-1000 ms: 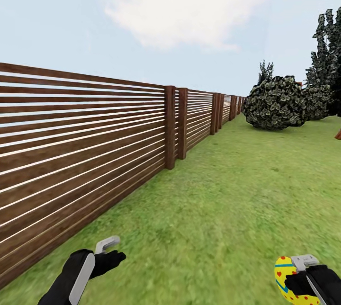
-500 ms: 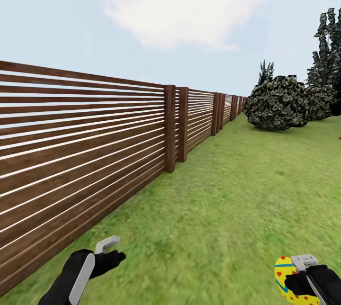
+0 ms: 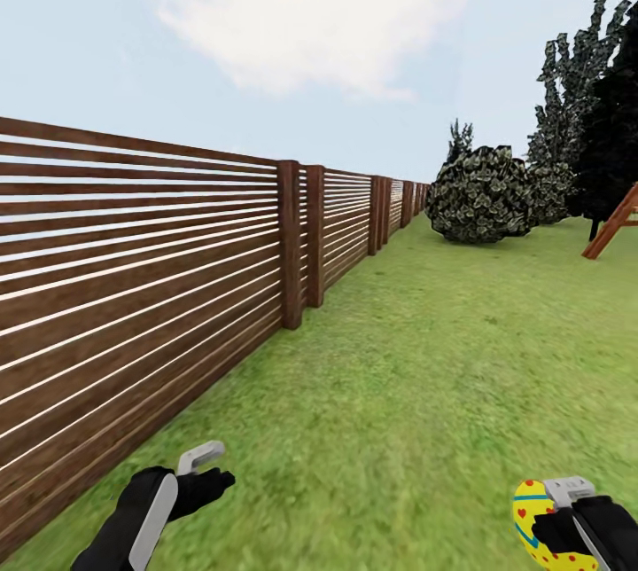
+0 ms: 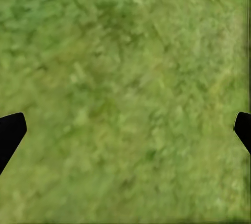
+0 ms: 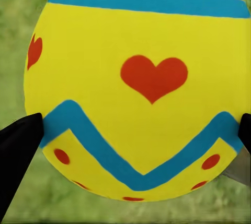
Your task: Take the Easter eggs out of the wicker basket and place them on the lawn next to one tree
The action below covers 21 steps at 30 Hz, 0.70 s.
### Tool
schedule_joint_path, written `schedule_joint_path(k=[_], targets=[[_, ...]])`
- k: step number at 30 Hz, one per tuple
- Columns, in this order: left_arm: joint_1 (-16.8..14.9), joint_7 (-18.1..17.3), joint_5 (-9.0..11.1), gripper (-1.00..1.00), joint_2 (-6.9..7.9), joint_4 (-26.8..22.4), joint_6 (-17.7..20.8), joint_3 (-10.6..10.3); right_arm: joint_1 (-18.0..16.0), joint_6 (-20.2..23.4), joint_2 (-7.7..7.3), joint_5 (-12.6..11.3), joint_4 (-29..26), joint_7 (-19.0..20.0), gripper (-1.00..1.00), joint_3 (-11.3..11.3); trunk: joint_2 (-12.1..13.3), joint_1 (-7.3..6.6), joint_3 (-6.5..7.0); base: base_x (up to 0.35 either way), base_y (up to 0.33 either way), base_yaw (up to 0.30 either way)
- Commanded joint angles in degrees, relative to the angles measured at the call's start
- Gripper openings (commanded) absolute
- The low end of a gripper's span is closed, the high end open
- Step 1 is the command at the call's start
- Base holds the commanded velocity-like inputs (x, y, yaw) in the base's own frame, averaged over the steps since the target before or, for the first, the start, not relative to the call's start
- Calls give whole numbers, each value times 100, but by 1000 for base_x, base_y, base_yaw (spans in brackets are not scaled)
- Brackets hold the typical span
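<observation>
The right gripper (image 3: 567, 513) sits at about five o'clock in the head view, low over the lawn (image 3: 425, 376), with its jaws closed on one Easter egg (image 3: 536, 527). In the right wrist view the egg (image 5: 138, 85) is pinched between the two dark fingertips (image 5: 18, 145), which press on it from opposite sides across its wider lower half. Its long axis runs crosswise to the line between the fingers. A straight blue band rings the narrower end, a red heart sits on the middle, and a blue zigzag with red dots below it crosses the broader end. In the head view the egg shows at the inner side of the gripper, its long axis roughly upright there, with part of it hidden behind the gripper.

The left gripper (image 3: 202, 465) is at about seven o'clock in the head view, also low over the grass. In the left wrist view its dark fingertips (image 4: 10, 132) stand wide apart at opposite edges, with nothing between them but lawn (image 4: 125, 98).

A brown slatted fence (image 3: 142, 287) runs from nine o'clock away toward twelve. A round dark bush (image 3: 478, 196) stands at a little past two o'clock at the far end of the grass, with tall dark trees (image 3: 585, 110) behind it at two o'clock, and a slanted wooden beam of a frame (image 3: 611, 225) at three o'clock.
</observation>
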Motion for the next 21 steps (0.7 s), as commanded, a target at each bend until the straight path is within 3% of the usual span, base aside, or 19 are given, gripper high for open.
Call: schedule_joint_path(k=[1,21], targets=[[-2,53,63,100,-2,-10,-14,7,-5,21,2,58,-6,50,-100,-16,-4,-1,-5,0,0,-270],[-2,53,63,100,-9,-10,-89,-1,-5,21,7,67,1,50,-100,-10,-4,-1,11,0,0,-227]])
